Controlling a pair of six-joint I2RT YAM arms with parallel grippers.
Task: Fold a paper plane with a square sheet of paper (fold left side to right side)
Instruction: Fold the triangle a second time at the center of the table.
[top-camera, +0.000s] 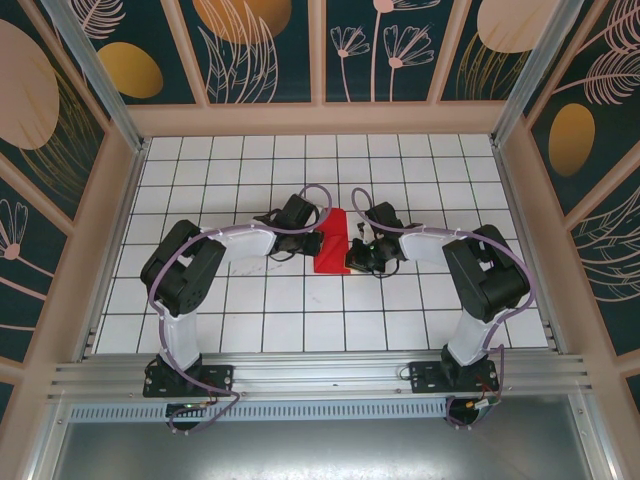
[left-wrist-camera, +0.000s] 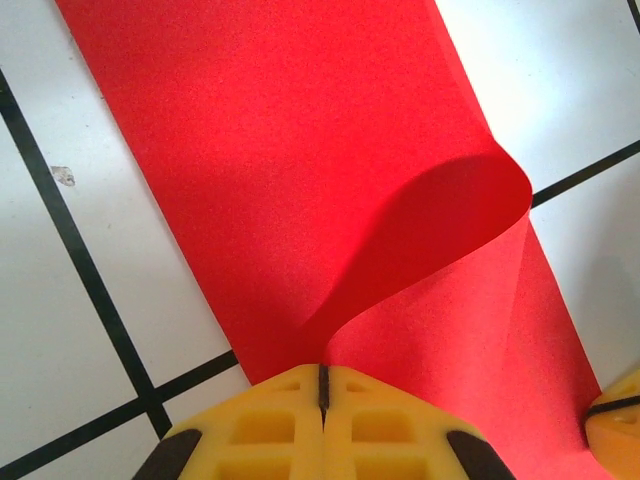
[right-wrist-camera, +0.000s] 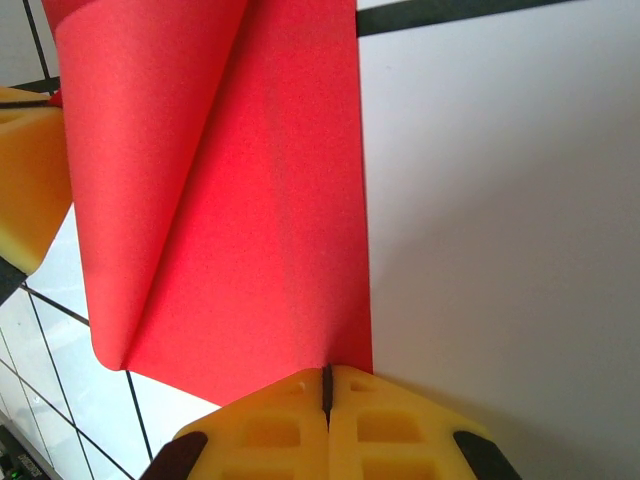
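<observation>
Top overhead — wrists close on paper (left-wrist-camera: 300, 150).

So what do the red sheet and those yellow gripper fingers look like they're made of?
Red sheet: thin paper, matte with a faint grain. It curls over softly without cracking. Yellow fingers: probably moulded plastic or firm foam, matte, with recessed pockets. The look alone doesn't settle which.

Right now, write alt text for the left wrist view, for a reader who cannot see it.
The yellow left gripper, shut, pinches an edge of the square sheet of paper, curling the red sheet up over itself. The rest lies flat on the white table with black grid lines.
</observation>
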